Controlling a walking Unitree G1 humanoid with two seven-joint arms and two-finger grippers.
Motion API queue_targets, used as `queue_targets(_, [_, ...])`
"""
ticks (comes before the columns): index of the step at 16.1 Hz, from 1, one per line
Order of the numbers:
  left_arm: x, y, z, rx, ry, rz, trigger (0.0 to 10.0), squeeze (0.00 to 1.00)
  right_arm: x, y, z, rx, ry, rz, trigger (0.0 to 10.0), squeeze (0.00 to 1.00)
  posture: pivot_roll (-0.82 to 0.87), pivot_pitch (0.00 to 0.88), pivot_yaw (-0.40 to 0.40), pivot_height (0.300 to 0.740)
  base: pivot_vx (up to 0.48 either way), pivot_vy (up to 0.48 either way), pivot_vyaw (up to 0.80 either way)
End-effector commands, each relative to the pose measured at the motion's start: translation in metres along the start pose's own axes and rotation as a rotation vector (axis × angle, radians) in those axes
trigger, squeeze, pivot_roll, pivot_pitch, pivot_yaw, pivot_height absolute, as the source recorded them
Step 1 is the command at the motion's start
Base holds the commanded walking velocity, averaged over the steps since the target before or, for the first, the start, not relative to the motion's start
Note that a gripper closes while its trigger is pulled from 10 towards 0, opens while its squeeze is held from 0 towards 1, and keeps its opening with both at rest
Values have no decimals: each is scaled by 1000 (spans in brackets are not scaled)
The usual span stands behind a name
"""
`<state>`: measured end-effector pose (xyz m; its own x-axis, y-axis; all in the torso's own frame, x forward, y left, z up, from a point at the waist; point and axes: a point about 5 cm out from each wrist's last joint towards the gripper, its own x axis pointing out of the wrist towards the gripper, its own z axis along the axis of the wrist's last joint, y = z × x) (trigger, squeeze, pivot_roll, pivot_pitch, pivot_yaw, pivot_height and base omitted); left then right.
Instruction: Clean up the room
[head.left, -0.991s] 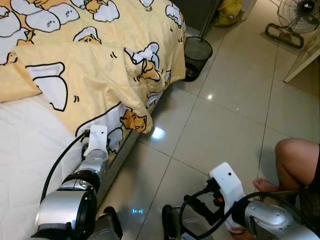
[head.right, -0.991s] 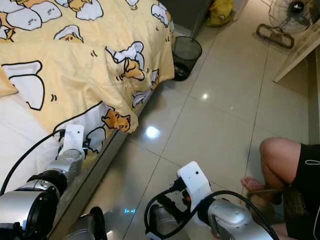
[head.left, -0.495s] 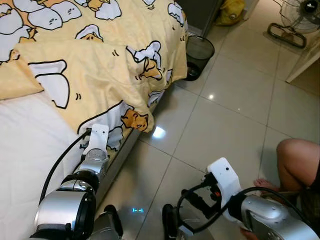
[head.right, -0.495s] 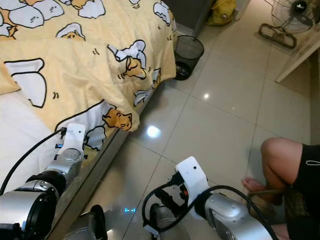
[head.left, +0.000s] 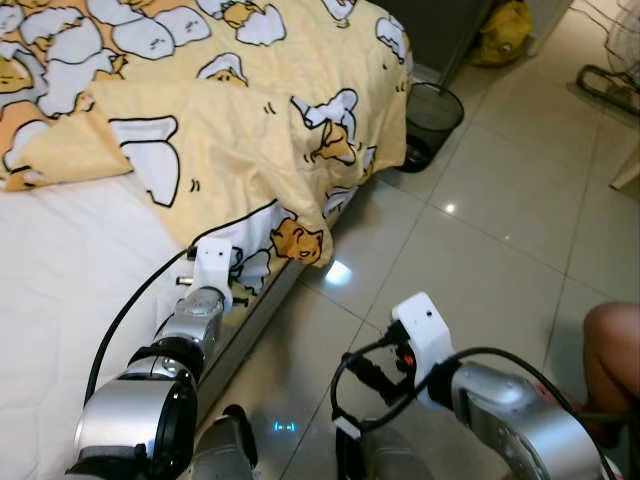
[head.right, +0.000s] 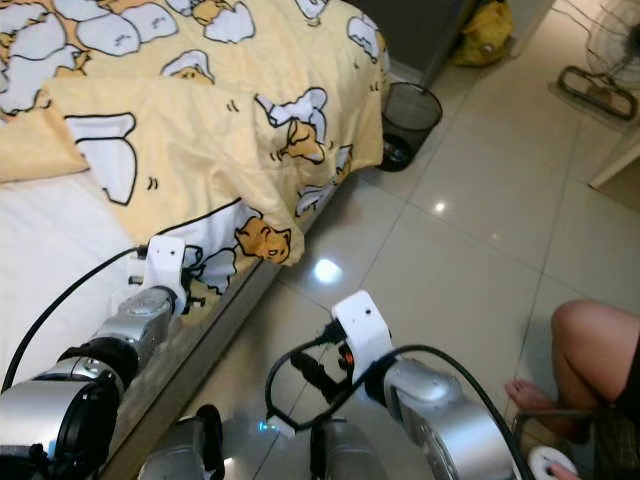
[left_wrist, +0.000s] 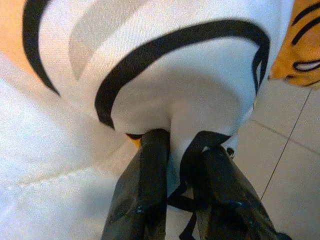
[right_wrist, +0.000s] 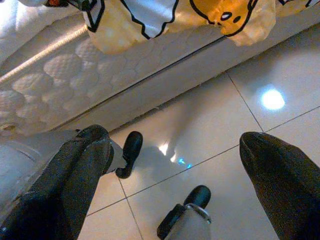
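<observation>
From the head camera's left eye, a yellow cotton blanket printed with white and orange cartoon figures (head.left: 230, 110) covers the bed from 9 to 1 o'clock, its lower corner hanging over the bed's edge near the centre, while the bare white quilted mattress (head.left: 60, 300) fills the 8 o'clock area. The left arm reaches from 7 o'clock up to the blanket's hem, and the right arm bends low over the glossy beige tiled floor (head.left: 480, 250) at 5 o'clock. A black mesh wastebasket (head.left: 432, 122) stands on the tiles at 1 o'clock just beside the bed's corner, and a yellow bag (head.left: 503, 25) lies further back at 1 o'clock. The right eye adds a person's bare knee and foot (head.right: 585, 350) at 4 o'clock and a black floor fan's base (head.right: 600, 90) at 2 o'clock. In the left wrist view, the left gripper (left_wrist: 175, 150) has its two black fingers pinched together on a fold of the blanket's white, black-outlined print, with cloth bulging between them and floor tiles showing at 3 o'clock. In the right wrist view, the right gripper (right_wrist: 170, 165) holds its fingers spread wide apart with nothing between them, above the tiles, with the mattress's side and the blanket's hanging hem at 12 o'clock and the robot's black feet at 6 o'clock.
</observation>
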<state>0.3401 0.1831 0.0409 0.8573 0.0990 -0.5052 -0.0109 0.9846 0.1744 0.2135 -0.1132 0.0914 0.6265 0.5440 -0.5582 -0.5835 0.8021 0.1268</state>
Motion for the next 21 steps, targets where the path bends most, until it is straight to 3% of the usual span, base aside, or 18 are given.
queue_targets(1, [0, -5, 9, 1, -44, -25, 10000, 0, 1, 0, -4, 0, 15, 0, 10000, 0, -254, 194, -39, 740, 0, 0, 0])
queue_targets(3, [0, -10, 12, 27, -77, -53, 10000, 0, 5, -3, -2, -6, 6, 0, 10000, 0, -253, 190, -35, 740, 0, 0, 0])
queue_targets(5, [0, -11, 14, -53, -90, -54, 10000, 0, 6, -4, -2, -7, 5, -1, 10000, 0, -257, 189, -31, 740, 0, 0, 0])
queue_targets(7, [0, -13, 14, -2, -99, -67, 10000, 0, 7, -5, -3, -8, 5, -3, 10000, 0, -258, 190, -31, 740, -377, 0, 0])
queue_targets(11, [-1, -19, 14, 7, -104, -80, 10000, 0, 8, -5, -5, -12, 10, 4, 10000, 0, -258, 191, -35, 740, -480, 0, 0])
queue_targets(13, [-1, -29, 12, 6, -94, -119, 10000, 0, 8, -5, -5, -19, 18, 22, 10000, 0, -257, 193, -36, 740, -240, 0, 0])
queue_targets(18, [-5, -59, 5, 92, -37, -265, 10000, 0, 6, -13, -2, -38, 29, 62, 10000, 0, -258, 189, -37, 740, 0, 0, 0])
queue_targets(21, [-5, -65, 14, 90, -83, -252, 10000, 0, 8, -16, 2, -39, -4, 28, 10000, 0, -258, 185, -33, 740, 0, 0, 0])
